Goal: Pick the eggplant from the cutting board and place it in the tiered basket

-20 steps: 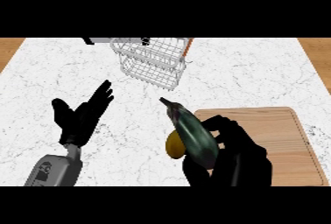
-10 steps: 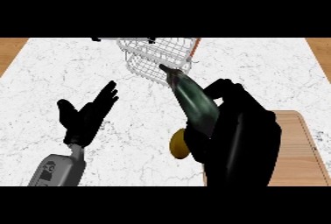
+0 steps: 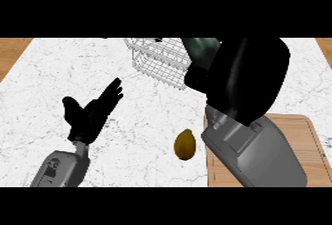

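1. Left hand (image 3: 91, 112): fingers spread, holding nothing, over bare white counter (image 3: 58, 70) at left.
2. Yellow-brown oval item (image 3: 185, 144) lies on the counter just left of the cutting board (image 3: 311, 145).
3. Eggplant (image 3: 202, 49): dark green, glossy, mostly hidden; right hand (image 3: 243, 74) curls round it over the wire tiered basket (image 3: 159, 61) at the far edge.

The basket (image 3: 159, 61) stands at the far side of the counter (image 3: 77, 66). The board (image 3: 308, 140) lies near right, a mango (image 3: 185, 144) just left of it.
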